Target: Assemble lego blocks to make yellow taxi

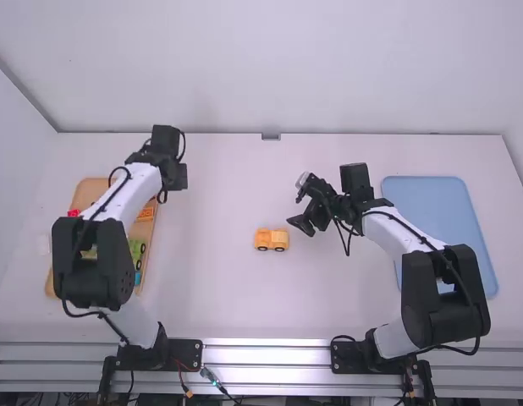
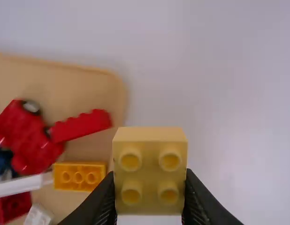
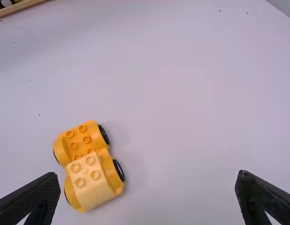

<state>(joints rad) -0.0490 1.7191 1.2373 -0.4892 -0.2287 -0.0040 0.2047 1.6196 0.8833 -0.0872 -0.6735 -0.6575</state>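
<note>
One square pale-yellow lego block (image 2: 150, 171) is pinched by left gripper (image 1: 175, 176), left of wheeled yellow lego car (image 1: 272, 240); right gripper (image 1: 295, 202) is spread to its right.

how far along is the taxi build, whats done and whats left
Done: the wheeled base stands on the table, one pale block on one end. In hand: the left pincer grips a second block; the right pincer is open and empty. Left: fitting that second block, probably onto the car's bare or pale studs. Whether more pieces follow, I can't tell.
</note>
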